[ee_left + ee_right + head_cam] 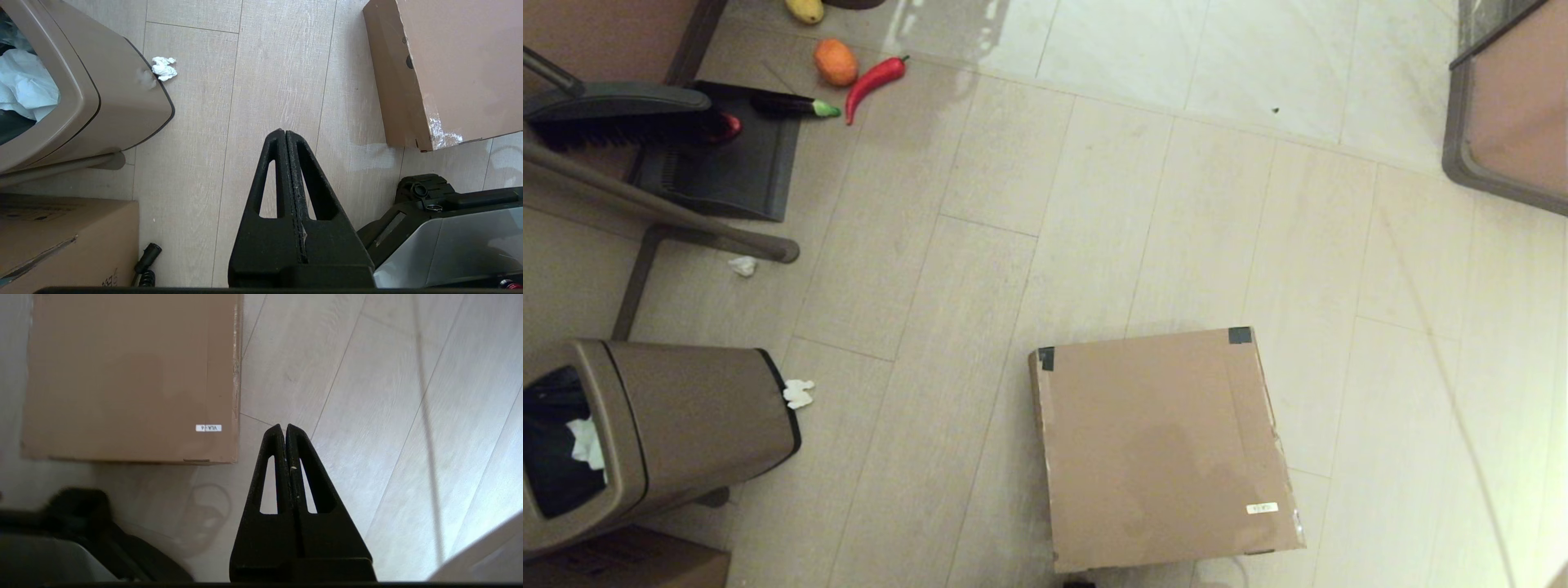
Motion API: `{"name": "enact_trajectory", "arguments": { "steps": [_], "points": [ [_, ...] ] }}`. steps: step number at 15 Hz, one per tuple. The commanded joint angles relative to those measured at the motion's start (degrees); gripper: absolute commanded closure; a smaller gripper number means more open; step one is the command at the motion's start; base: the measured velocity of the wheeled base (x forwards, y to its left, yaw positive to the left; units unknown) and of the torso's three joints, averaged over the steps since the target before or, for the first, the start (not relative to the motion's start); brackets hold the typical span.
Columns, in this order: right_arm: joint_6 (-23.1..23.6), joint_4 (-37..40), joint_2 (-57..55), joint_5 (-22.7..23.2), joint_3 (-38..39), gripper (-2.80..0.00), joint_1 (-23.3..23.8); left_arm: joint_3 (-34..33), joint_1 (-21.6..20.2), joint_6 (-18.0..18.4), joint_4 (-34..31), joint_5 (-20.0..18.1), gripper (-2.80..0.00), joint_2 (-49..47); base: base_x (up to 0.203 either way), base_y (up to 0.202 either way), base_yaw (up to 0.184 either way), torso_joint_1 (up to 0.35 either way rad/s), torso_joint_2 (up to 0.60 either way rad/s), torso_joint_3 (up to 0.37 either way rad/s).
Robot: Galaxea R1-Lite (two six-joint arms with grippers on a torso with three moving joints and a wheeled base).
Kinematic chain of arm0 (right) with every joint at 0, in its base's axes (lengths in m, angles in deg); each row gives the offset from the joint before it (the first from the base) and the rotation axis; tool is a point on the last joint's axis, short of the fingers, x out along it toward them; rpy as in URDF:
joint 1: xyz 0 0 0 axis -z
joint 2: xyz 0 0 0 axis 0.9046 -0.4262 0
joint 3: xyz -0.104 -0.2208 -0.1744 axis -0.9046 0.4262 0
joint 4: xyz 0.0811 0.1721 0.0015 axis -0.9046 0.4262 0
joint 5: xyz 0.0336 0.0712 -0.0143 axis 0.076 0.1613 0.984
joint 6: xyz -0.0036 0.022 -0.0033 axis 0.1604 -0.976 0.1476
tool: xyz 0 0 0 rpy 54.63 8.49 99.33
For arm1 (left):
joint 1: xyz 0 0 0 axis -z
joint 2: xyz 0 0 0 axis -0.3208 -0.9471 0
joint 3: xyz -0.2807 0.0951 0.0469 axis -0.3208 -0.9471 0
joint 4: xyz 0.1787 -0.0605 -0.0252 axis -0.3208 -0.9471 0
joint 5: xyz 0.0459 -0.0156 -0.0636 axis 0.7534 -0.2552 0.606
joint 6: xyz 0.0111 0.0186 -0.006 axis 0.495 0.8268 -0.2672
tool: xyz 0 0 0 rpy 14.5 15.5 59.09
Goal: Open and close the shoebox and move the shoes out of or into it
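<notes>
The shoebox [1168, 449] is sat lid-up flat on the floor [1094, 204] close in front of the base, slightly right of centre, so lifting the lid looks like the first job, best started at the near edge since the black-taped corners mark the far side, probably the hinge. Both the left gripper [284, 134] and right gripper [284, 428] are held above the floor with fingers pressed together, nothing pinched, one either side of the box. Plenty of bare floor is left to the right and beyond, while the trash bin [686, 425] crowds the left; no shoes can be seen anywhere, presumably inside.
</notes>
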Motion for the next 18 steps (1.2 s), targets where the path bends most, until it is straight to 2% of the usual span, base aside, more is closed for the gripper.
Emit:
{"name": "enact_trajectory", "arguments": {
  "steps": [1,18],
  "points": [
    [3.5,0.0,0.0,2.4,0.0,0.0,0.0,0.1,0.0,0.1,-0.2,-0.3,0.0,-0.2,0.0,0.0,0.0,0.0,0.0,0.0],
    [3.5,0.0,0.0,1.8,0.0,0.0,0.0,0.0,0.0,0.0,0.1,0.1,0.0,-0.2,0.0,0.0,0.0,0.0,0.0,0.0]
  ]
}}
